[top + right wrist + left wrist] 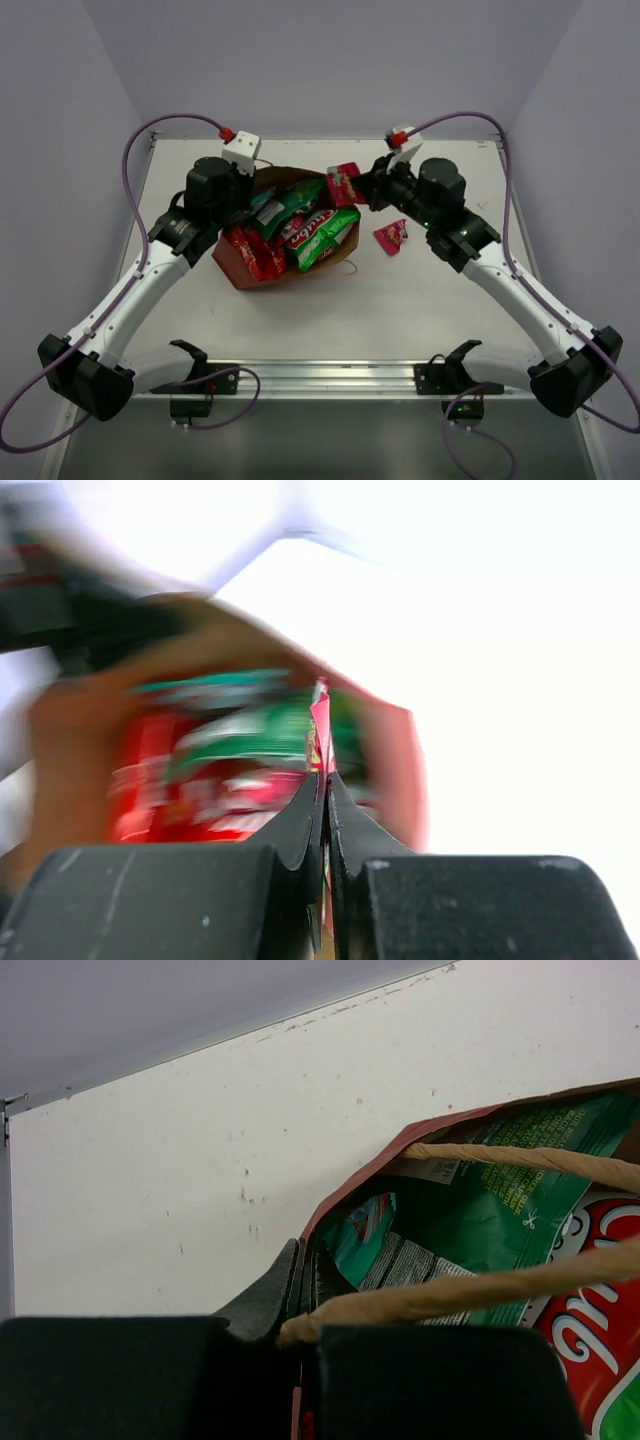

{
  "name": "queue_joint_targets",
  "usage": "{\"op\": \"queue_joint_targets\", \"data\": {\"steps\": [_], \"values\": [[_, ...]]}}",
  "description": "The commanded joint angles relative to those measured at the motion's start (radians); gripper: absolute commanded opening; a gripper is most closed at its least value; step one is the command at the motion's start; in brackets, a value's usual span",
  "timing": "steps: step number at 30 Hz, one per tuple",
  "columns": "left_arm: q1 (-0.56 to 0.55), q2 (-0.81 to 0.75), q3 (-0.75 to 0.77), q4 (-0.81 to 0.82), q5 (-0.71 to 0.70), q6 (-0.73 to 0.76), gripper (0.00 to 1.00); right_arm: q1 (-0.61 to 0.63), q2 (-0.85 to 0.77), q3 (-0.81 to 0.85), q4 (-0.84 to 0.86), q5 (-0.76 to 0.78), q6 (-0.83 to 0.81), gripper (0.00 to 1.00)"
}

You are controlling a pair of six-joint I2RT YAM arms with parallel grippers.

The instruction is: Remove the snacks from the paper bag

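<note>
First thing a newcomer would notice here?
A paper bag sits centre, stuffed with red and green snack packets. At its far right corner the right pincer is shut on a red packet; the left pincer clamps the bag's left rim. One small pink packet lies on the table right of the bag.

The paper bag stands upright mid-table, snacks in its mouth. My left claw pinches its far-left rim. My right claw, behind its right edge, grips one packet. A second packet lies right of the bag.
</note>
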Motion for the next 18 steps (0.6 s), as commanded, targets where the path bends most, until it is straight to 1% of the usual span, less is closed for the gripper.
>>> {"op": "queue_joint_targets", "data": {"steps": [1,2,4,5,6,7,8,9,10,12,13,14,17,18], "values": [[-0.002,-0.026,0.026,0.059,-0.026,-0.011,0.00,-0.160,-0.017,-0.084,-0.009,0.034,0.063,0.00],[-0.002,-0.025,0.026,0.059,-0.026,-0.011,0.00,-0.240,-0.015,-0.113,0.006,0.029,0.075,0.00],[-0.002,-0.023,0.026,0.059,-0.025,-0.011,0.00,-0.313,0.029,-0.130,0.016,0.023,0.111,0.00],[-0.002,-0.022,0.024,0.059,-0.020,-0.010,0.00,-0.377,0.052,-0.132,0.023,0.023,0.121,0.00],[-0.002,-0.022,0.024,0.059,-0.020,-0.010,0.00,-0.405,0.083,-0.127,0.025,0.004,0.135,0.00],[-0.002,-0.022,0.024,0.059,-0.020,-0.010,0.00,-0.436,0.151,-0.120,0.025,-0.010,0.164,0.00],[-0.002,-0.022,0.023,0.059,-0.022,-0.007,0.00,-0.488,0.193,-0.098,0.039,-0.033,0.181,0.00],[-0.002,-0.022,0.023,0.059,-0.023,-0.007,0.00,-0.511,0.239,-0.081,0.043,-0.096,0.195,0.00],[-0.002,-0.020,0.021,0.059,-0.023,-0.005,0.00,-0.531,0.335,-0.058,0.046,-0.127,0.226,0.00],[-0.002,-0.020,0.020,0.059,-0.019,-0.005,0.00,-0.571,0.437,0.021,0.060,-0.187,0.249,0.00],[-0.002,-0.022,0.018,0.060,-0.019,-0.005,0.00,-0.579,0.537,0.055,0.060,-0.232,0.266,0.00],[-0.002,-0.022,0.017,0.059,-0.019,-0.005,0.00,-0.588,0.584,0.118,0.060,-0.259,0.272,0.00],[-0.002,-0.023,0.015,0.060,-0.008,-0.002,0.00,-0.597,0.724,0.218,0.045,-0.325,0.296,0.00],[-0.002,-0.025,0.015,0.060,-0.006,-0.004,0.00,-0.599,0.742,0.233,0.037,-0.329,0.298,0.01]]}}
